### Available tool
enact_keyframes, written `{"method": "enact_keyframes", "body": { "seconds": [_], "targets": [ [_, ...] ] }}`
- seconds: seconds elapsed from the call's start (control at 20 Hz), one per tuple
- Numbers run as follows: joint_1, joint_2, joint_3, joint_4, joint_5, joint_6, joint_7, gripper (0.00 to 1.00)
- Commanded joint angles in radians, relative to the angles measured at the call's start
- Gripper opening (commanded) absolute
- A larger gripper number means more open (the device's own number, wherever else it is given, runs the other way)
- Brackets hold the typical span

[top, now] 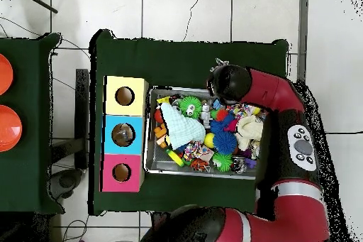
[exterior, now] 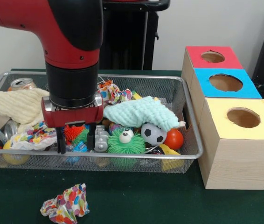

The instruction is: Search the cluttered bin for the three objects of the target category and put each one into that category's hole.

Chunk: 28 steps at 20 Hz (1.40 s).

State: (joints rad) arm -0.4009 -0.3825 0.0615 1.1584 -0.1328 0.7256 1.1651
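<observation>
Where gripper (exterior: 75,140) hangs open, orange spiky ball (exterior: 73,132) behind fingers.

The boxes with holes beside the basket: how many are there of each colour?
Red box: 1
Blue box: 1
Yellow box: 1
Total: 3 boxes, one hole in each.

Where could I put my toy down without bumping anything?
The green table is bare in front of the wire bin, between the crumpled paper ball and the yellow box. Inside the bin it is packed: toys, cloths and cans everywhere, with the robot's hand over the bin's front edge.
</observation>
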Motion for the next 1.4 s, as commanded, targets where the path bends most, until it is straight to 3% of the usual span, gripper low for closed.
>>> {"method": "enact_keyframes", "body": {
  "seconds": [0.05, 1.1, 1.4],
  "targets": [
    [0.007, 0.031, 0.007, 0.025, 0.018, -0.057, 0.227, 1.00],
    [0.019, 0.052, -0.022, 0.023, 0.022, -0.098, 0.250, 1.00],
    [0.029, 0.008, -0.034, 0.061, 0.028, -0.087, 0.251, 1.00]
  ]
}}
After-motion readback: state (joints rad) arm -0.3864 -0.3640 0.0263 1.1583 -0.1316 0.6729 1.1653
